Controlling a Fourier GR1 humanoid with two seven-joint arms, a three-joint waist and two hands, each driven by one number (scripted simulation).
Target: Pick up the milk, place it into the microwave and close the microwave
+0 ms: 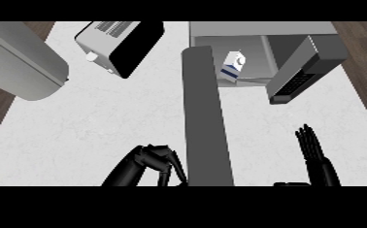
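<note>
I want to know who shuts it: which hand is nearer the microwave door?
Left. The right hand, open with fingers up, sits just below the microwave's control panel. The left hand, fingers curled, is lower left, beside the grey open door.

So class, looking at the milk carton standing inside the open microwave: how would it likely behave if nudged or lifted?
The milk carton stands upright and looks taller than wide, so a push near its top would probably tip it. Its flat sides suggest it would slide, not roll. It looks boxy, so probably fairly stiff.

I see a white counter (108, 120) carrying a toaster at the back left and the open microwave (287, 42) at the back right.
</note>
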